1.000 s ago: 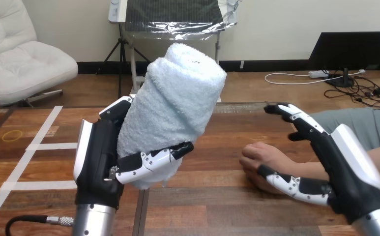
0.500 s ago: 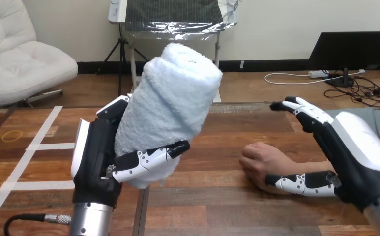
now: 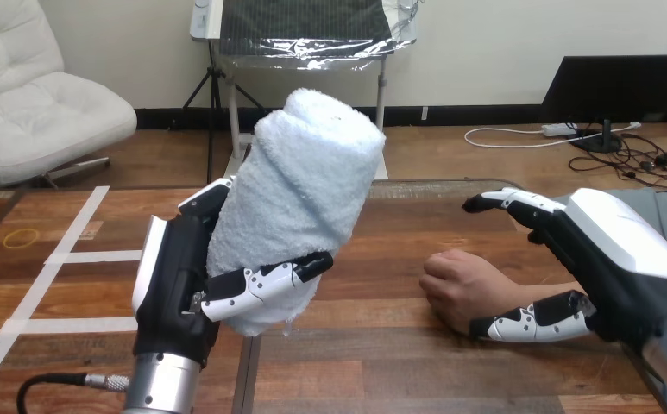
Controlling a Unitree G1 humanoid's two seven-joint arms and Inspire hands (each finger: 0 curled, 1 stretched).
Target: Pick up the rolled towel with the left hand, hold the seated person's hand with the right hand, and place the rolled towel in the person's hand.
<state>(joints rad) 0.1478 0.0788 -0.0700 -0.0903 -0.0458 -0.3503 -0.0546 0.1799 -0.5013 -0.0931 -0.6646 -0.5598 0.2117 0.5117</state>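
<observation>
1. The brown wooden plank table point(image 3: 381, 362) spans the lower frame; the person's forearm rests on it, probably so their hand stays steady and within reach
2. The pale, fluffy rolled terry towel point(image 3: 299, 198) stands at centre left, lifted clear of the table and tilted to the right; its layers spiral at the top end, and its lower end bulges beneath the grip
3. The robot's black-and-white left hand point(image 3: 179, 285), at lower left, has its fingers wrapped round the towel's lower part, likely leaving the upper length free for the handover
4. The robot's black-and-white right hand point(image 3: 606, 267), at lower right, is unclenched; fingers above and thumb below bracket the person's wrist, grasping nothing yet
5. The person's hand point(image 3: 457, 285), right of centre, lies loosely fisted on the table, apart from the towel
</observation>
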